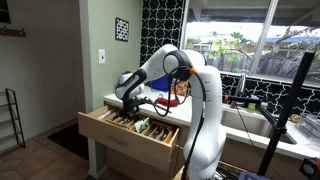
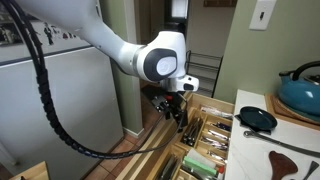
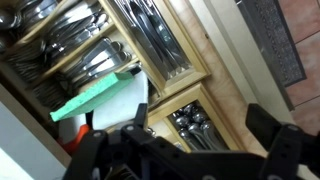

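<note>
My gripper point(image 1: 128, 103) hangs over an open wooden drawer point(image 1: 130, 138) with a cutlery organiser, seen in both exterior views point(image 2: 178, 114). In the wrist view its two dark fingers point(image 3: 200, 140) stand wide apart with nothing between them. Just below lies a small compartment of spoons point(image 3: 193, 122), bowls toward me. Longer compartments hold knives and forks point(image 3: 155, 35) and more cutlery point(image 3: 60, 45). A flat piece with a green edge point(image 3: 95, 98) lies in the organiser. The drawer also shows under the gripper in an exterior view point(image 2: 205, 140).
On the counter beside the drawer stand a blue pot point(image 2: 303, 90), a small black pan point(image 2: 258, 118) and a dark utensil point(image 2: 290, 160). A fridge point(image 2: 60, 100) stands behind the arm. A camera stand point(image 1: 285, 110) rises by the window.
</note>
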### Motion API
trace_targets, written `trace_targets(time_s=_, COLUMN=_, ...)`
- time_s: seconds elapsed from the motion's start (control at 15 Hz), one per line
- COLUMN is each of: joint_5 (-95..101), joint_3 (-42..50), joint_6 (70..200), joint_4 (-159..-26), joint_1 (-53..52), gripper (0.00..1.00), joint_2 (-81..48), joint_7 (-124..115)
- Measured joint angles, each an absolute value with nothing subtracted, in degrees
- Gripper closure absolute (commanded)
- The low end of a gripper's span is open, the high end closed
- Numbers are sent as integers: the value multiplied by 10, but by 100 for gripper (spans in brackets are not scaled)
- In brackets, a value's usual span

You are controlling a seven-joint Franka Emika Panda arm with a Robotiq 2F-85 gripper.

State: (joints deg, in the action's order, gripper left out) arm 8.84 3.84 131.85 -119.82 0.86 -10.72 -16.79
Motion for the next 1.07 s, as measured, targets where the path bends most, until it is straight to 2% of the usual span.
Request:
trace_targets(time_s=0.53, joint_5=81, joint_3=-1, joint_6=1392, joint_4=-1235, joint_1=7, gripper=0, joint_2=-113, joint_7=53)
trace_targets(time_s=1.07, joint_5=92, joint_3=-11, joint_6=1401, joint_4=-1236, joint_1=15, gripper=0, joint_2=-138, joint_7=263)
